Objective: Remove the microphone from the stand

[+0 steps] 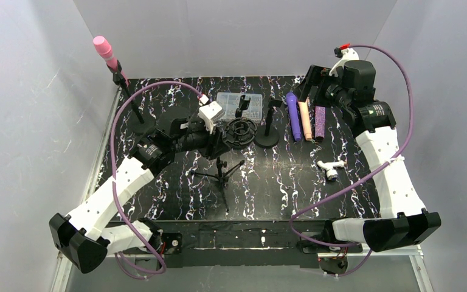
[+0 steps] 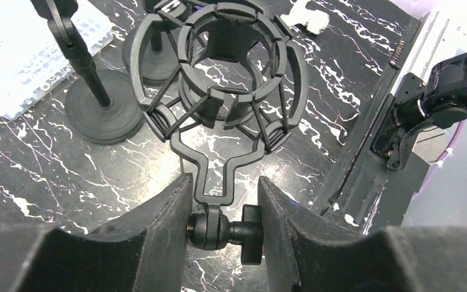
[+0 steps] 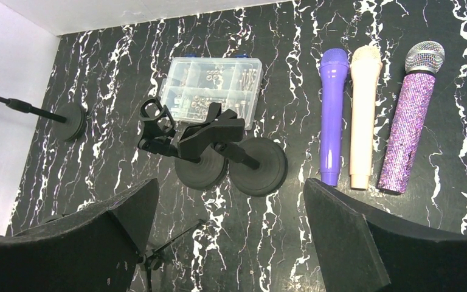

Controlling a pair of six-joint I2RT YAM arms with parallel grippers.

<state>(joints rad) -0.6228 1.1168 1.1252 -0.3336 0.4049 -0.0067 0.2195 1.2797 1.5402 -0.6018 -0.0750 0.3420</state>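
- The black, white-veined marbled tabletop [image 1: 280, 182] carries everything. The task's pink foam-headed microphone [image 1: 104, 48] is clipped in the slanted black round-based stand [image 1: 141, 125] at the far-left corner, with neither gripper near it.
- The left gripper [image 2: 225, 181] is at the middle of the tabletop. Its jaws are drawn in to either side of the black swivel joint [image 2: 210, 230] under the empty black ring-shaped shock mount [image 2: 234, 27]; whether they already pinch it I cannot tell. In my judgement this is the wrong stand, and a pull here could tip the thin black tripod [image 1: 221, 173].
- The right gripper [image 3: 229, 185] hangs spread wide and empty over the far-right part of the tabletop. Below it lie a plain purple microphone [image 3: 332, 115], a cream microphone [image 3: 365, 115] and a glittery lilac microphone [image 3: 410, 121], side by side. A low sweep could roll them.
- The left arm's purple cable [image 1: 113, 152] loops close by the pink microphone's stand, so reaching across might snag and topple it.
- The clear plastic parts box [image 3: 213, 85] sits near the far edge. No label, brand or writing is readable on it or on anything else.
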